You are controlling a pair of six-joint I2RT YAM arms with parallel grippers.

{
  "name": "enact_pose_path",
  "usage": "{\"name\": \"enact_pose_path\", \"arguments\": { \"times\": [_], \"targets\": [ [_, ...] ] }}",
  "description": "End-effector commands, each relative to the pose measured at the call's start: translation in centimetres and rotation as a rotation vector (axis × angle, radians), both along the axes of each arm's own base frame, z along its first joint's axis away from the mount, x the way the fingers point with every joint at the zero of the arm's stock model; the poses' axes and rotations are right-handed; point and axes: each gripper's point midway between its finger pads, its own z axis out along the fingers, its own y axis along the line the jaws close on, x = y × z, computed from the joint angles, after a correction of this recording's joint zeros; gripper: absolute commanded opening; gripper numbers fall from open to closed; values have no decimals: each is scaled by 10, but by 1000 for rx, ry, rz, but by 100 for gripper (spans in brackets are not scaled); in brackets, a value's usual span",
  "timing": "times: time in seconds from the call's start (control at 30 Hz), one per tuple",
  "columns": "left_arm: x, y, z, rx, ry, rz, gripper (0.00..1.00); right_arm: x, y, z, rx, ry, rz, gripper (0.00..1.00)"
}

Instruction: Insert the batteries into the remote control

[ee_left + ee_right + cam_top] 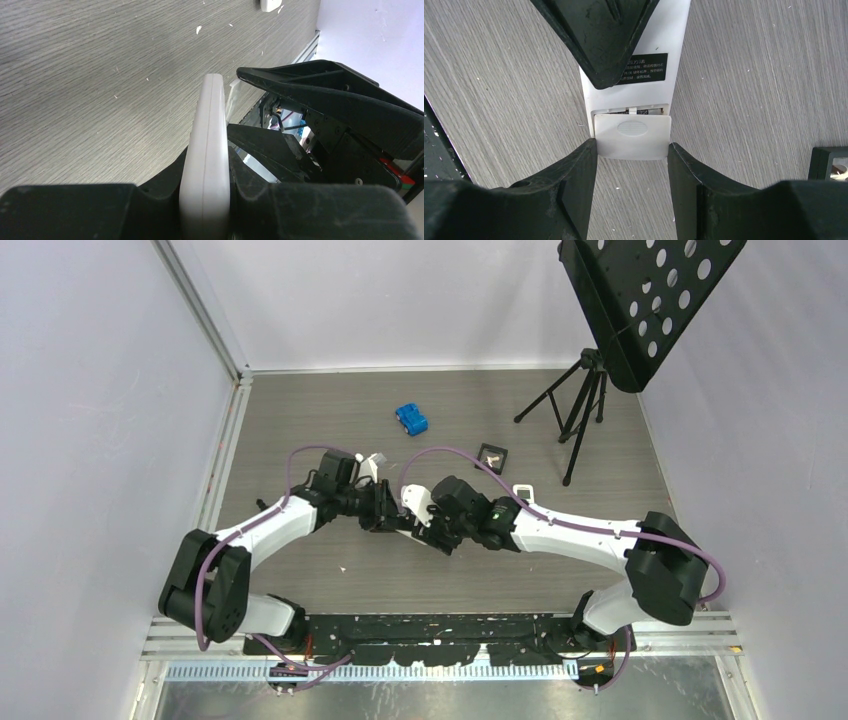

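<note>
**Remote gripped between both arms at mid-tabletop**

We found the remote control [634, 95] held where the two arms met. The left arm reached across the side toward the left wall rail, and bare tabletop lay open toward the near edge. Beyond the remote, toward the back wall, lay a blue block [411, 419]. Back and to the remote's right sat a small black tray [492, 453], with a small white piece [523, 492] nearer on that side. Farther right stood a tripod [580, 410], its legs close to the right wall, so that side was the tightest.

The left fingers [90, 210] were closed narrowly on the remote's two broad faces. The right fingers [549, 200] stood wider, one pressed against each side edge of the battery cover [632, 137] at the remote's end, clamping it. The cover sat slightly offset from the body, leaving a thin dark gap. We could not tell what lay in that gap.
</note>
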Motion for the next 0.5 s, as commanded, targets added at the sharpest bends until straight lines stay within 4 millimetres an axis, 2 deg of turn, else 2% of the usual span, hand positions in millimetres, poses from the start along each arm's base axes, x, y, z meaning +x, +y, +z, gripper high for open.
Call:
{"name": "enact_pose_path", "arguments": {
  "times": [0.0, 0.2, 0.47],
  "targets": [
    [8, -10, 24, -66, -84, -44, 0, 3, 20, 17, 73, -24, 28, 46],
    [-2, -15, 37, -136, -145, -121, 0, -2, 27, 20, 79, 4, 71, 46],
    [-13, -22, 38, -150, -168, -180, 0, 3, 34, 31, 84, -22, 93, 46]
  ]
}}
